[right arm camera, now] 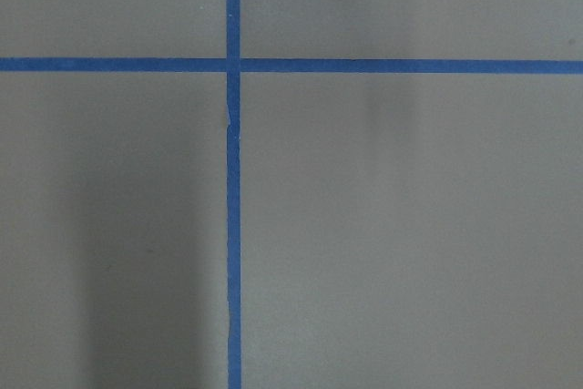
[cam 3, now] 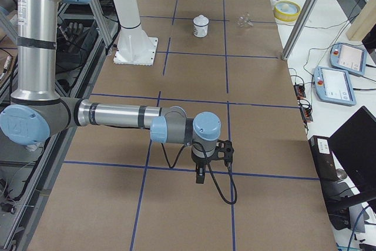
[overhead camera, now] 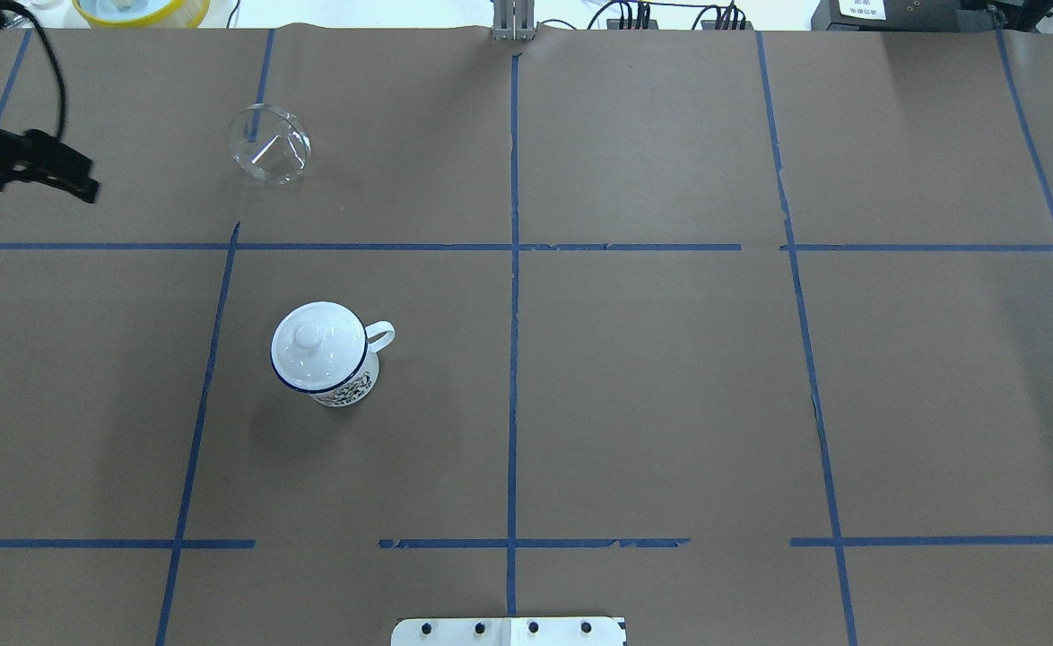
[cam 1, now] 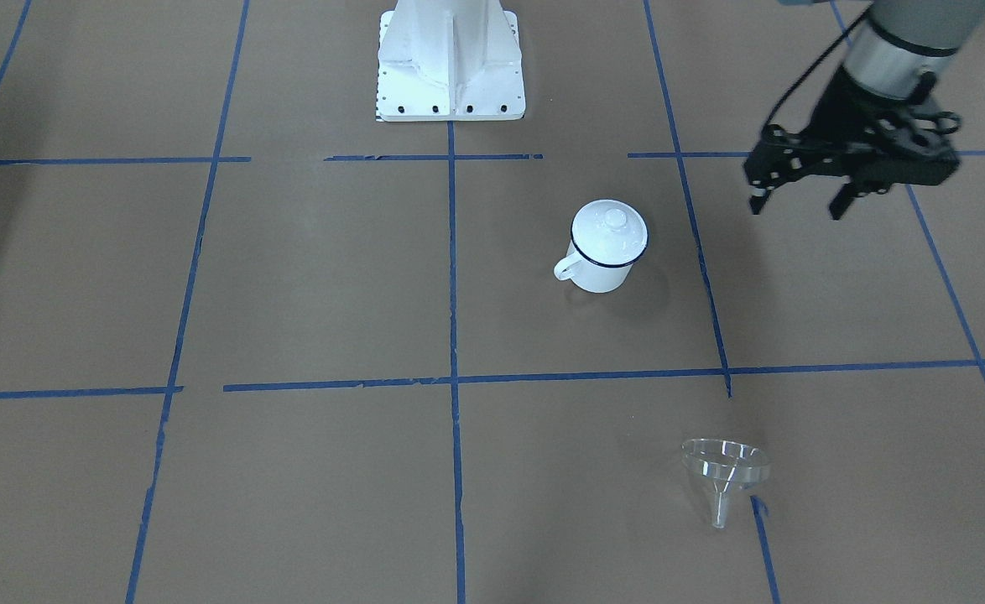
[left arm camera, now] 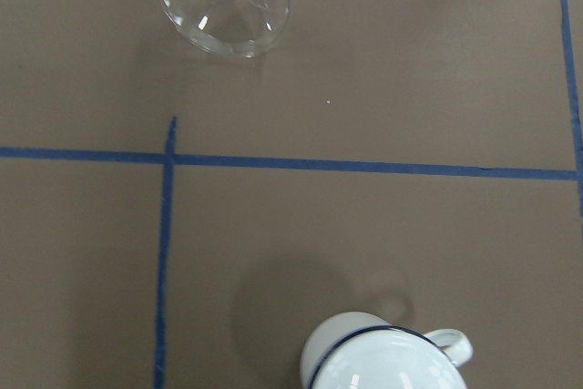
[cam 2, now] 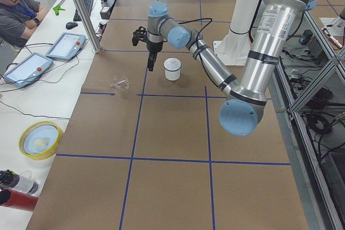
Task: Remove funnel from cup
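The clear funnel lies on its side on the brown table, well apart from the cup. It also shows in the overhead view and the left wrist view. The white mug with a dark blue rim stands upright, and a white knobbed lid sits on it. My left gripper hovers open and empty above the table, off to the side of both. My right gripper shows only in the exterior right view, far from both; it is open.
The robot base stands at the table's robot side. A yellow-rimmed bowl and tablets sit on the side bench beside an operator. Blue tape lines cross the table.
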`<state>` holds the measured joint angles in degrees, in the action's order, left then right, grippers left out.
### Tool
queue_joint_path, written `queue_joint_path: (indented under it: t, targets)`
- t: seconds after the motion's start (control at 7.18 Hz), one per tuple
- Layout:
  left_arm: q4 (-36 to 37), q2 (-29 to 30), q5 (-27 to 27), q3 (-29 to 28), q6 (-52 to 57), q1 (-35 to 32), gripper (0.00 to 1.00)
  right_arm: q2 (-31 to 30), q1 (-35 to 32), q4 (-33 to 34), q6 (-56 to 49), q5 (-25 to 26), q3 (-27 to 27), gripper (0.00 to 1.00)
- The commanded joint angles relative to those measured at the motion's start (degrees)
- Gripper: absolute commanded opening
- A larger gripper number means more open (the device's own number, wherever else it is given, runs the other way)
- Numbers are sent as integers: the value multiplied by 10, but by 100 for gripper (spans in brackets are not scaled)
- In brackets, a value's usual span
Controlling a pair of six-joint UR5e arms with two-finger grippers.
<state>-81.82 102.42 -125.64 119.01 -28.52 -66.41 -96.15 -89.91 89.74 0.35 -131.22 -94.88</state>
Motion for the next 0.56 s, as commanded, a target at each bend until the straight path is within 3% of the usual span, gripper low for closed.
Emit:
queue_joint_path:
  t: [0.0, 0.42]
  targets:
    - [0, -80, -59, -59, 255, -155, 100, 0, 0, 0, 0, 0, 0, 100]
    - [-3, -154, -72, -166, 368, -237, 100, 0, 0, 0, 0, 0, 0, 100]
